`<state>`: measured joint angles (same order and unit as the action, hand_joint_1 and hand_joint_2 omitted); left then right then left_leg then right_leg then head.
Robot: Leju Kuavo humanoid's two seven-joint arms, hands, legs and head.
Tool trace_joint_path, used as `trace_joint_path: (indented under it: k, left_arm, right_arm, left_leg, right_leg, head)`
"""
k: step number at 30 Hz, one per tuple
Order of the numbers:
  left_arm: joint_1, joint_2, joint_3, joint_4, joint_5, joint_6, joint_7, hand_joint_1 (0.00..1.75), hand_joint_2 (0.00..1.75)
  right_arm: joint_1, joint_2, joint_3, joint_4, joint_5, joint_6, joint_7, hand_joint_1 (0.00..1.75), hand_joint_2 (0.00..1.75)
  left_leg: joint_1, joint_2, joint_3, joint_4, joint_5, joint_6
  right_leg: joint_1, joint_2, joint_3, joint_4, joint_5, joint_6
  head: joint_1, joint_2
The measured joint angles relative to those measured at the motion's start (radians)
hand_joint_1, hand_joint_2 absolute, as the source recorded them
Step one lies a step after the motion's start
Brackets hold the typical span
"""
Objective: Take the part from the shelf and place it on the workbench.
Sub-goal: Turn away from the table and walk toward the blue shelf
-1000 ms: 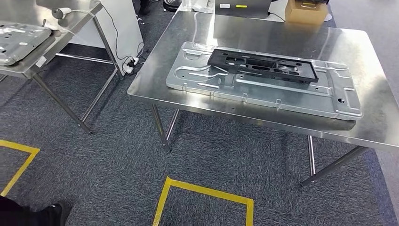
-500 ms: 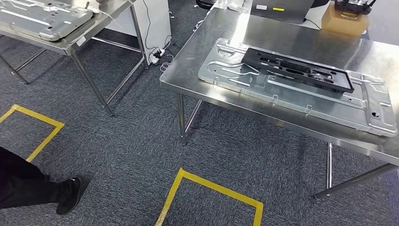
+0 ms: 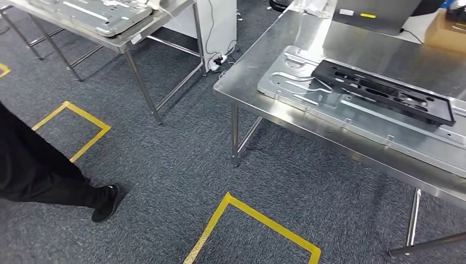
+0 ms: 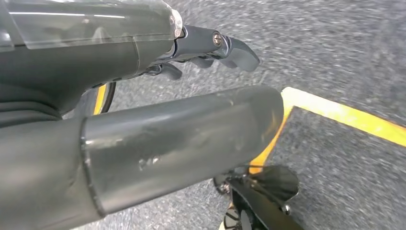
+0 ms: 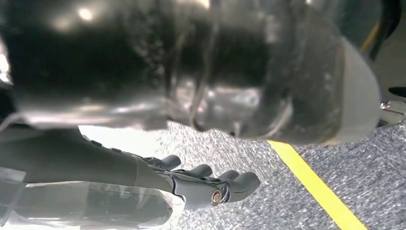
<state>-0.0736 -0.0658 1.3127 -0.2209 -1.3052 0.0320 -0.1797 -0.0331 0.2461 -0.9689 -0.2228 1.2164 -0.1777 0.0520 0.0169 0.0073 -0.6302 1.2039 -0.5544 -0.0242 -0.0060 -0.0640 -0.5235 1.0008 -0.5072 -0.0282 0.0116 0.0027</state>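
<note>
Head view: two steel tables; workbench (image 3: 258, 71) at right carries one black part (image 3: 384, 91) lying flat on one silver stamped panel (image 3: 308, 96); second table (image 3: 132, 38) at upper left bears another silver panel (image 3: 96, 11); one person's dark leg and shoe (image 3: 104, 201) at lower left; yellow floor tape (image 3: 258, 220) at bottom centre; left hand (image 4: 210, 48) and right hand (image 5: 210, 184) both empty, fingers loosely extended over carpet.

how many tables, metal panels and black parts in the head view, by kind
steel tables: 2, near one, far one
silver metal panels: 2, one on the near table, one on the far table
black parts: 1, lying on the near panel
total: 5
</note>
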Motion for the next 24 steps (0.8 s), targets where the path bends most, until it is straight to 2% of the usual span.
trace_joint_path:
  k: [2,3,4,6,7,8,10,11,12,13,14,15,17,18,19,21,22,24]
  left_arm:
    - [-0.003,0.001,0.0,0.0,0.0,0.0,0.0,0.0,0.0]
    - [-0.005,0.002,0.0,0.0,0.0,0.001,0.0,0.0,0.0]
    - [-0.006,0.002,0.0,0.0,0.0,0.001,0.001,0.0,0.0]
    - [-0.002,0.002,0.0,0.0,0.0,0.002,0.002,0.0,0.0]
    - [0.0,0.002,0.0,0.0,-0.001,0.003,0.002,0.0,0.0]
    - [0.0,0.002,0.0,0.0,-0.002,0.003,0.002,0.0,0.0]
    - [-0.002,0.002,0.0,0.0,-0.003,0.003,0.001,0.0,0.0]
    - [-0.004,0.002,0.0,0.0,-0.003,0.003,0.0,0.0,0.0]
    - [-0.004,0.002,0.0,0.0,-0.003,0.003,0.0,0.0,0.0]
    - [-0.003,0.002,0.0,0.0,-0.003,0.003,0.0,0.0,0.0]
    - [-0.002,0.002,0.0,0.0,-0.002,0.003,0.0,0.0,0.0]
    - [-0.002,0.002,0.0,0.0,-0.001,0.003,0.0,0.0,0.0]
    - [-0.004,0.001,0.0,0.0,0.002,0.004,0.0,0.0,0.0]
    - [-0.005,0.001,0.0,0.0,0.003,0.005,0.0,0.0,0.0]
    - [-0.005,0.0,0.0,0.0,0.004,0.006,0.0,0.0,0.0]
    - [-0.003,0.001,0.0,0.0,0.006,0.008,0.001,0.0,0.0]
    - [-0.001,0.0,0.0,0.0,0.007,0.008,0.002,0.0,0.0]
    - [-0.001,0.0,0.0,0.0,0.007,0.01,0.004,0.0,0.0]
  right_arm:
    - [-0.001,0.0,0.0,0.001,0.001,0.006,0.006,0.0,0.0]
    - [-0.001,0.0,0.0,0.001,0.002,0.01,0.012,0.0,0.0]
    - [-0.002,0.0,0.0,0.001,0.003,0.014,0.018,0.0,0.0]
    - [-0.006,0.0,0.0,0.002,0.006,0.021,0.028,0.0,0.0]
    - [-0.007,0.0,0.0,0.002,0.006,0.025,0.031,0.0,0.0]
    - [-0.008,0.0,0.0,0.002,0.007,0.028,0.033,0.0,0.0]
    - [-0.008,-0.002,0.0,0.002,0.007,0.034,0.035,0.0,0.0]
    - [-0.008,-0.003,0.0,0.002,0.007,0.036,0.035,0.0,0.0]
    - [-0.008,-0.004,0.0,0.002,0.007,0.037,0.035,0.0,0.0]
    - [-0.008,-0.005,0.0,0.002,0.007,0.039,0.033,0.0,0.0]
    - [-0.008,-0.005,0.0,0.002,0.007,0.04,0.032,0.0,0.0]
    - [-0.009,-0.006,0.0,0.002,0.007,0.042,0.032,0.0,0.0]
    - [-0.008,-0.008,0.0,0.002,0.008,0.046,0.031,0.0,0.0]
    - [-0.009,-0.009,0.0,0.002,0.009,0.048,0.031,0.0,0.0]
    - [-0.009,-0.009,0.0,0.002,0.01,0.05,0.031,0.0,0.0]
    - [-0.012,-0.01,0.0,0.002,0.013,0.052,0.031,0.0,0.0]
    - [-0.013,-0.009,0.0,0.002,0.014,0.052,0.032,0.0,0.0]
    - [-0.012,-0.009,0.0,0.002,0.016,0.052,0.032,0.0,0.0]
  left_leg:
    - [-0.004,0.039,0.072,-0.135,0.044,0.008]
    - [-0.008,0.053,0.092,-0.175,0.053,0.016]
    - [-0.011,0.057,0.095,-0.19,0.052,0.024]
    - [-0.011,0.038,0.091,-0.195,0.058,0.039]
    - [-0.008,0.03,0.09,-0.199,0.062,0.046]
    - [-0.005,0.022,0.09,-0.203,0.068,0.054]
    - [-0.003,0.004,0.085,-0.206,0.076,0.066]
    - [-0.004,-0.006,0.081,-0.206,0.079,0.068]
    - [-0.004,-0.018,0.079,-0.206,0.08,0.069]
    - [-0.004,-0.03,0.078,-0.205,0.081,0.069]
    - [-0.004,-0.044,0.079,-0.204,0.082,0.069]
    - [-0.004,-0.058,0.08,-0.202,0.082,0.068]
    - [-0.005,-0.086,0.077,-0.195,0.081,0.063]
    - [-0.006,-0.098,0.073,-0.192,0.081,0.058]
    - [-0.005,-0.109,0.068,-0.19,0.082,0.051]
    - [-0.003,-0.132,0.059,-0.192,0.088,0.035]
    - [-0.004,-0.128,0.055,-0.188,0.086,0.028]
    - [-0.006,-0.082,0.03,-0.138,0.051,0.02]
  right_leg:
    - [0.004,-0.019,-0.001,0.007,-0.005,0.008]
    - [0.007,-0.028,-0.001,0.01,-0.007,0.013]
    - [0.01,-0.036,0.0,0.011,-0.008,0.018]
    - [0.01,-0.048,0.002,0.011,-0.009,0.028]
    - [0.009,-0.036,0.0,0.018,-0.017,0.033]
    - [0.007,-0.014,-0.009,0.041,-0.037,0.038]
    - [0.003,0.039,-0.056,0.15,-0.106,0.045]
    - [0.002,0.053,-0.088,0.221,-0.141,0.047]
    - [0.001,0.058,-0.114,0.279,-0.161,0.047]
    - [0.001,0.06,-0.125,0.305,-0.161,0.047]
    - [0.001,0.062,-0.116,0.287,-0.137,0.046]
    - [0.0,0.069,-0.088,0.23,-0.098,0.044]
    - [-0.003,0.116,-0.022,0.086,-0.032,0.036]
    - [-0.004,0.137,-0.002,0.04,-0.018,0.033]
    - [-0.004,0.151,0.005,0.02,-0.017,0.03]
    - [-0.003,0.136,0.005,0.014,-0.016,0.023]
    - [-0.005,0.124,0.007,0.008,-0.013,0.016]
    - [-0.009,0.094,0.011,-0.004,-0.006,0.003]
  head:
    - [0.0,0.0]
    - [0.0,0.0]
    - [0.001,0.0]
    - [0.001,0.0]
    - [0.001,0.0]
    - [0.001,0.0]
    - [0.001,0.0]
    - [0.001,0.0]
    - [0.001,0.0]
    - [0.001,0.0]
    - [0.001,0.0]
    - [0.001,0.0]
    - [0.001,0.0]
    - [0.001,0.0]
    - [0.001,0.0]
    - [0.001,0.0]
    - [0.001,0.0]
    - [0.0,0.0]
